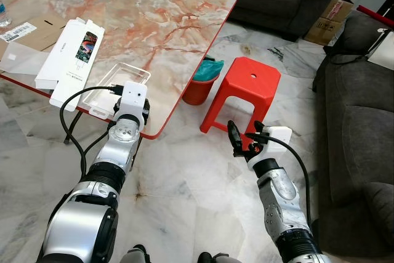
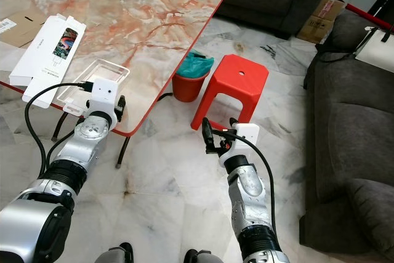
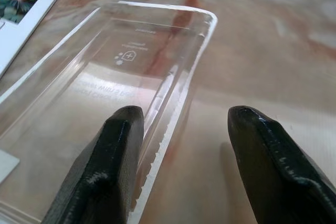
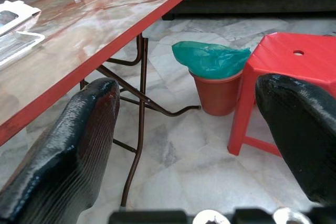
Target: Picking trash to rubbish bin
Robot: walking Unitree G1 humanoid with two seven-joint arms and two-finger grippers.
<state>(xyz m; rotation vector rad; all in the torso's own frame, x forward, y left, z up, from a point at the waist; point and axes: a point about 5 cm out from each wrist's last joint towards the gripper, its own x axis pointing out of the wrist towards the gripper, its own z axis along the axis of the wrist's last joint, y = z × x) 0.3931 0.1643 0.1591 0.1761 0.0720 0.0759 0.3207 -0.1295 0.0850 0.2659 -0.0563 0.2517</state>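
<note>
Tray [image 3: 94, 103]: long axis runs away from my left gripper [image 3: 184, 171]; fingers spread, empty, astride its near side wall.

Left claw [image 3: 181, 163], right claw [image 4: 191, 150] agape

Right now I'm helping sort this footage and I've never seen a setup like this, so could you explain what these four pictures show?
A humanoid robot with two silver arms is looking down at a marble-patterned table. The two wide pictures come from its head; the two close ones look along each arm's black fingers. The left tool is open at the table's edge, one finger inside a clear plastic tray, nothing gripped yet. Beside the tray lie long white boxes. The right tool hangs open and empty above the floor. Beyond it stand a red stool and a red bin lined with a green bag.
</note>
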